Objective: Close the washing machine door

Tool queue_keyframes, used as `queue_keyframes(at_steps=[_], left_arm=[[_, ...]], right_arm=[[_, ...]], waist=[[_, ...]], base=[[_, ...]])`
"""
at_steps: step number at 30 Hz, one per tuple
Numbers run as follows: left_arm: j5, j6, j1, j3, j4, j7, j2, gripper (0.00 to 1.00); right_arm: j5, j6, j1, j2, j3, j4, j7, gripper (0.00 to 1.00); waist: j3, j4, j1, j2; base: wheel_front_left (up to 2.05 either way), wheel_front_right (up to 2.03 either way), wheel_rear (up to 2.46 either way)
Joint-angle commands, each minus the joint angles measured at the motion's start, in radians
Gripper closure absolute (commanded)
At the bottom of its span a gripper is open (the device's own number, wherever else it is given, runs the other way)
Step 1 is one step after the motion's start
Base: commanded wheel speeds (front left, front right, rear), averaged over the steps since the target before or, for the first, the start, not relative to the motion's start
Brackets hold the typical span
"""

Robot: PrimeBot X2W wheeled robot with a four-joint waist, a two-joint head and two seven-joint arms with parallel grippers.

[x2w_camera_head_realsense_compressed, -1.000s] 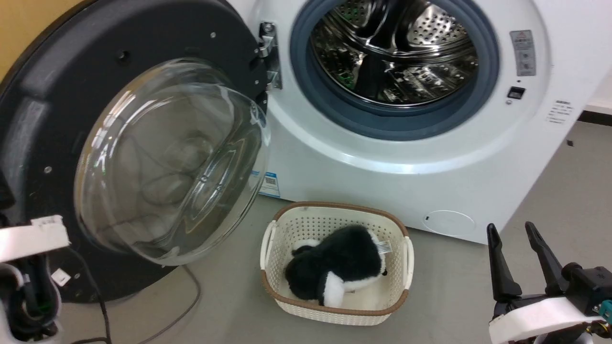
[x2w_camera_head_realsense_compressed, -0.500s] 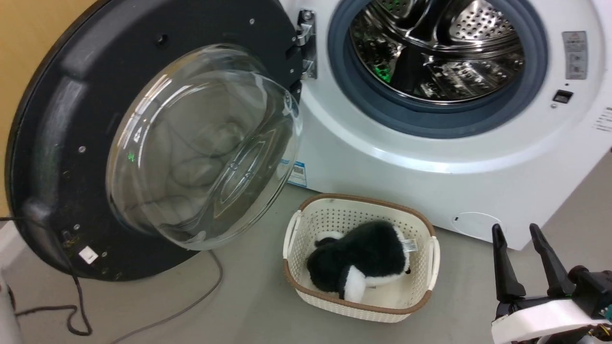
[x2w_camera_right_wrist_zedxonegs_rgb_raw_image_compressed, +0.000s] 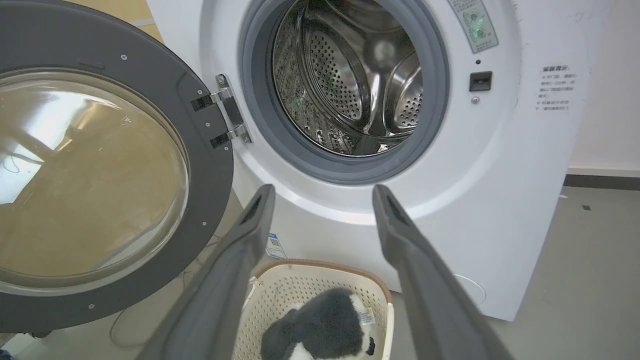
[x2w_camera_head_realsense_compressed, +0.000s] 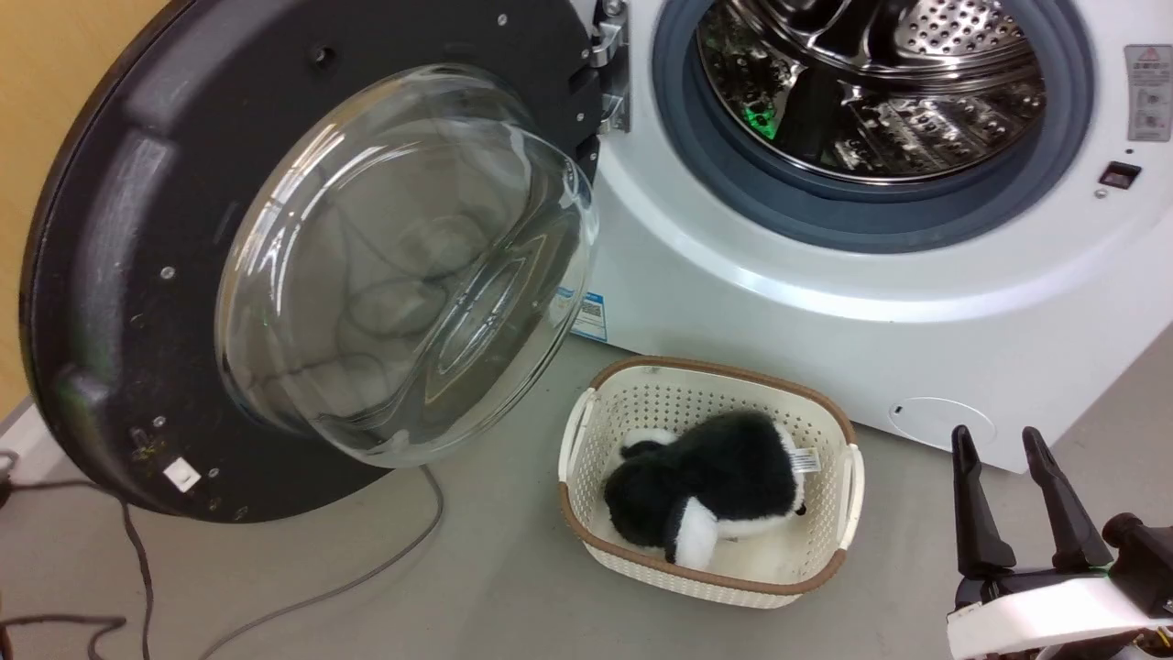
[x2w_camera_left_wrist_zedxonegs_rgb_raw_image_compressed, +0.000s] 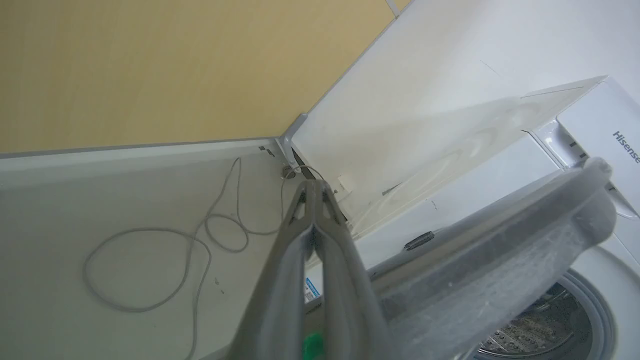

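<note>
The washing machine door [x2w_camera_head_realsense_compressed: 110,275] stands wide open at the left, its glass bowl window [x2w_camera_head_realsense_compressed: 403,266] bulging towards me and its hinge [x2w_camera_head_realsense_compressed: 612,64] at the right edge. The white washing machine [x2w_camera_head_realsense_compressed: 825,302] shows its steel drum [x2w_camera_head_realsense_compressed: 871,82]. My right gripper [x2w_camera_head_realsense_compressed: 995,433] is open and empty at the lower right, well apart from the door [x2w_camera_right_wrist_zedxonegs_rgb_raw_image_compressed: 200,150] and facing the machine [x2w_camera_right_wrist_zedxonegs_rgb_raw_image_compressed: 500,175]. In the left wrist view my left gripper [x2w_camera_left_wrist_zedxonegs_rgb_raw_image_compressed: 314,186] is shut on nothing, beside the door's blurred grey edge [x2w_camera_left_wrist_zedxonegs_rgb_raw_image_compressed: 500,250] on its outer side; contact cannot be told.
A cream basket [x2w_camera_head_realsense_compressed: 715,367] holding a black and white plush toy [x2w_camera_head_realsense_compressed: 715,477] sits on the floor below the drum opening. A grey cable [x2w_camera_head_realsense_compressed: 367,573] trails under the door. A yellow wall [x2w_camera_left_wrist_zedxonegs_rgb_raw_image_compressed: 150,65] stands behind the door.
The head camera has turned, so the whole picture has slid right and up. The pale left forearm seen at the lower left has left that view. The right gripper stays open.
</note>
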Motion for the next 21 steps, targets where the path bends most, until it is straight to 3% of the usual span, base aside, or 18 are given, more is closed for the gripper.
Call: queue_keyframes(at_steps=[1,11,21], left_arm=[[-0.036,-0.015,0.012,0.004,0.010,0.025,0.003,1.00],[-0.174,-0.058,0.087,-0.037,-0.019,0.169,-0.033,1.00],[-0.344,-0.070,0.242,-0.129,-0.268,0.332,-0.102,1.00]], right_arm=[[0.010,0.001,-0.015,0.003,-0.003,0.004,-0.010,0.00],[0.039,0.001,-0.012,0.003,0.005,0.010,-0.031,0.00],[0.066,0.001,0.000,0.004,-0.025,0.011,-0.051,0.00]], waist=[[0.002,0.006,0.0000,0.0000],[-0.002,0.047,0.0000,0.0000],[0.000,0.111,-0.0001,0.0000]], base=[[0.00,0.00,0.00],[0.00,0.00,0.00],[0.00,0.00,0.00]])
